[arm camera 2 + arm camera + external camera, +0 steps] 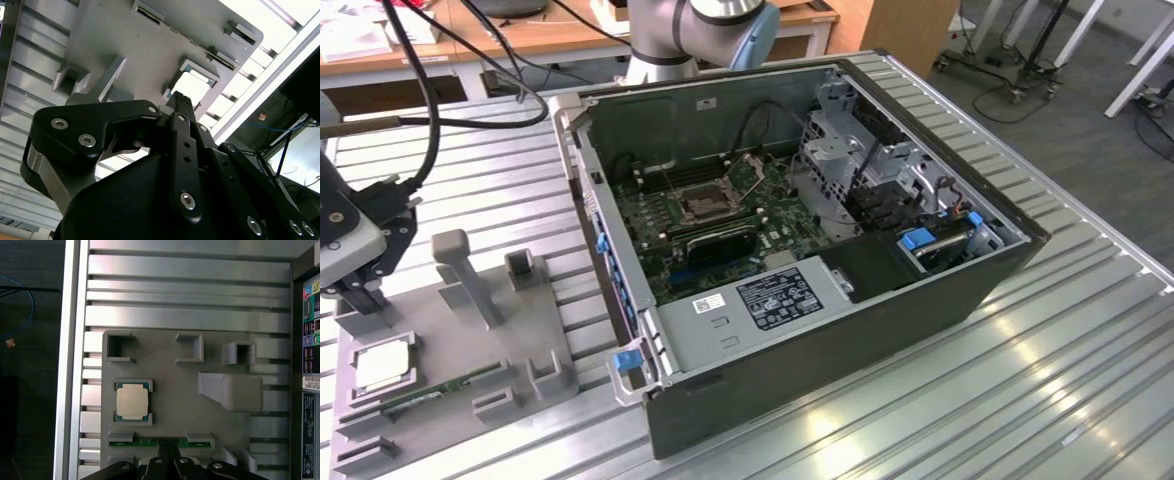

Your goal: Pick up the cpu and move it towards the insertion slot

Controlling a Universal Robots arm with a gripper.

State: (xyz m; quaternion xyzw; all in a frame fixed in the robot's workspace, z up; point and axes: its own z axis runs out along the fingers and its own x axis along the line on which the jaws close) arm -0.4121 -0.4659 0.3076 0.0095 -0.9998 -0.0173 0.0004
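Note:
The cpu (380,366) is a small silvery square chip lying flat in a pocket of a grey fixture plate (520,330) at the exterior view's left. In both wrist views the cpu (132,402) (194,86) rests in its holder, untouched. My black gripper (360,298) hangs just above the plate, a short way from the chip, shut with nothing held. Its tips (168,450) sit over the plate. The insertion slot (702,205) is the square metal-framed socket on the motherboard inside the open computer case (854,330).
The case stands on a slatted aluminium table (1014,400). Grey posts and brackets (464,270) rise from the fixture plate beside the gripper. Black cables (420,90) hang at the back of the exterior view's left. The arm's base (680,40) stands behind the case.

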